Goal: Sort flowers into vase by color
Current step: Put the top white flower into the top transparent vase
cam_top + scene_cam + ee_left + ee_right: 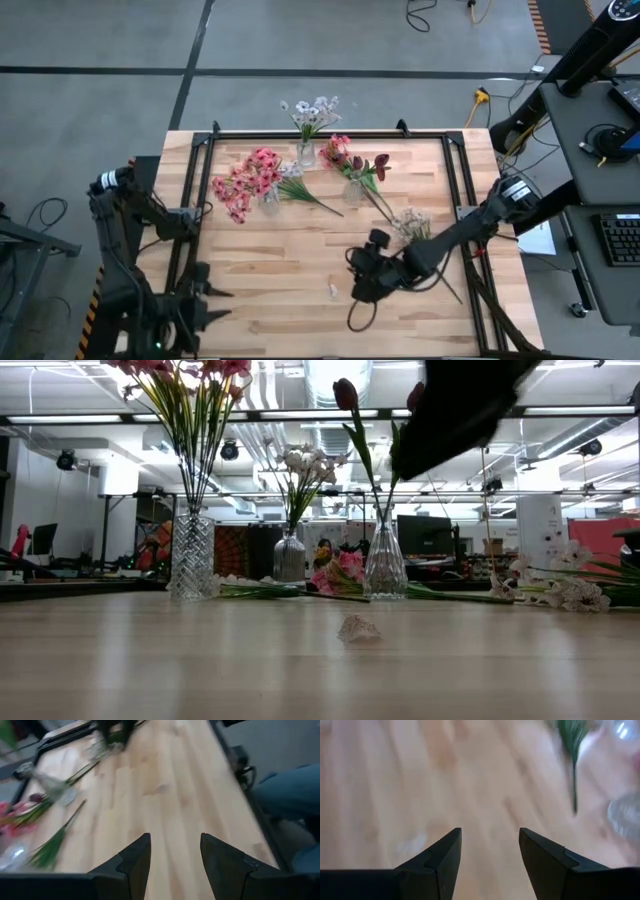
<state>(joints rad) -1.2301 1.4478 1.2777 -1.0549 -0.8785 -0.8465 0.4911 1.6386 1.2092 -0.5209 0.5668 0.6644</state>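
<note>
Right claw (pixel 362 280) open and empty, low over mid-table; left claw (pixel 215 300) open, moving at the near-left edge.

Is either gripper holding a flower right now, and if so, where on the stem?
No. The right gripper hangs open over bare wooden table, nothing between its fingers. The left gripper is open and empty too, at the table's left front corner.

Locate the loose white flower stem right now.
High view: the white flower stem lies flat on the table's right side, between the red-bloom vase and the right gripper.
</note>
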